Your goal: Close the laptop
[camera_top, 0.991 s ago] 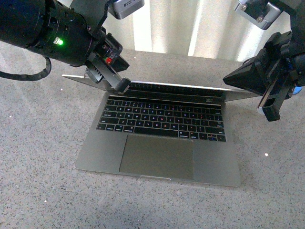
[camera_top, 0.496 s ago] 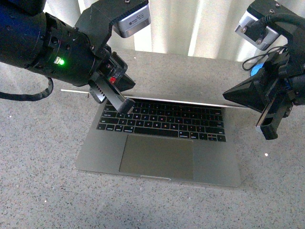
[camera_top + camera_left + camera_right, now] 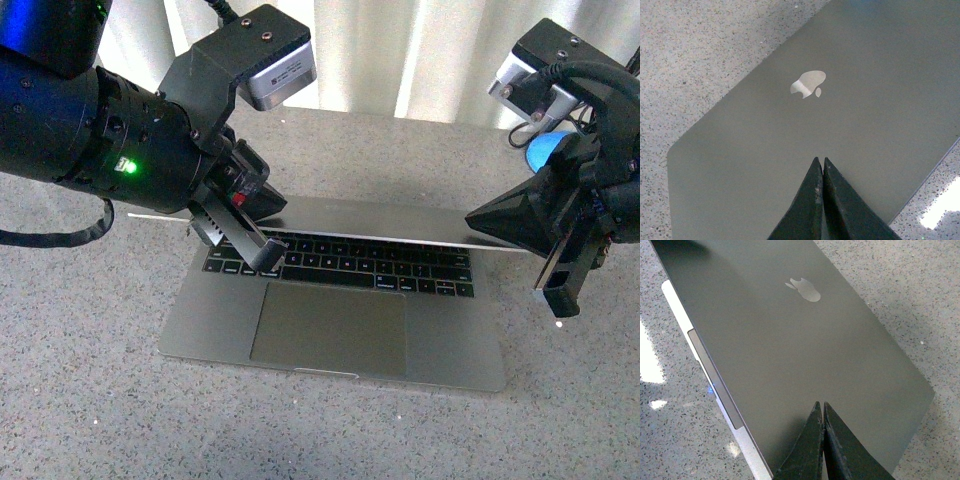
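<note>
The space-grey laptop (image 3: pixel 330 330) lies on the speckled table with its lid (image 3: pixel 400 222) tilted low over the black keys, so only the front key rows and the trackpad show. My left gripper (image 3: pixel 282 207) is shut, its tips resting on the lid's left part. My right gripper (image 3: pixel 470 221) is also shut, its tips at the lid's right end. In the left wrist view the shut left gripper (image 3: pixel 819 160) presses on the lid (image 3: pixel 765 150) below the apple logo (image 3: pixel 808 82). In the right wrist view the shut right gripper (image 3: pixel 819 404) touches the lid (image 3: pixel 790 350) near a corner.
Grey speckled tabletop (image 3: pixel 90 400) surrounds the laptop. White curtains (image 3: pixel 400 60) hang behind it. A blue object (image 3: pixel 548 150) shows behind my right arm. Both arms' dark housings hang over the laptop's back corners.
The lid has swung down toward the keyboard, hiding the top key rows. Both grippers have moved down and forward with it.
</note>
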`<state>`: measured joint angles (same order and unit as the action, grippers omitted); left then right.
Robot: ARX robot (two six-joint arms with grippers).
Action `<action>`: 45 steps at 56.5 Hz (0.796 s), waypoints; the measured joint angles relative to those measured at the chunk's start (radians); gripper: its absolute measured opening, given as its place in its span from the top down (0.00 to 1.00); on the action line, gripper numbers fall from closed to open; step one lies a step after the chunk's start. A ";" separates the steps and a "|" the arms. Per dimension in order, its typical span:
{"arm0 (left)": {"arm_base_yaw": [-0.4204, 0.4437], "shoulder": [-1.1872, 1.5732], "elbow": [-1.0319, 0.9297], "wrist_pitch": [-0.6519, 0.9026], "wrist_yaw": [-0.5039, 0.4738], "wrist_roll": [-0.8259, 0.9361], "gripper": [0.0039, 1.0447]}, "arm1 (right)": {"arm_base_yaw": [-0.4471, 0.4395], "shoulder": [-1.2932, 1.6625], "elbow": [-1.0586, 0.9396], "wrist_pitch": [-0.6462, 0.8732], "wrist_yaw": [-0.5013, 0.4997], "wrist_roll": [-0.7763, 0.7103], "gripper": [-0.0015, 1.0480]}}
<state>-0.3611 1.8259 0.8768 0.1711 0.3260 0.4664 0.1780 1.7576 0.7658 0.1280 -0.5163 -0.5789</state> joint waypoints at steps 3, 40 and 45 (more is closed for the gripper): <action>-0.002 0.000 -0.005 0.004 0.000 -0.002 0.97 | 0.000 0.003 -0.004 0.002 0.001 -0.001 0.99; -0.009 0.002 -0.082 0.084 0.020 -0.054 0.97 | -0.001 0.025 -0.025 0.014 0.007 -0.021 0.99; -0.009 0.007 -0.096 0.102 0.022 -0.064 0.97 | -0.001 0.027 -0.029 0.014 0.007 -0.022 0.99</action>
<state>-0.3698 1.8332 0.7807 0.2733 0.3477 0.4023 0.1772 1.7851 0.7364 0.1425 -0.5095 -0.6010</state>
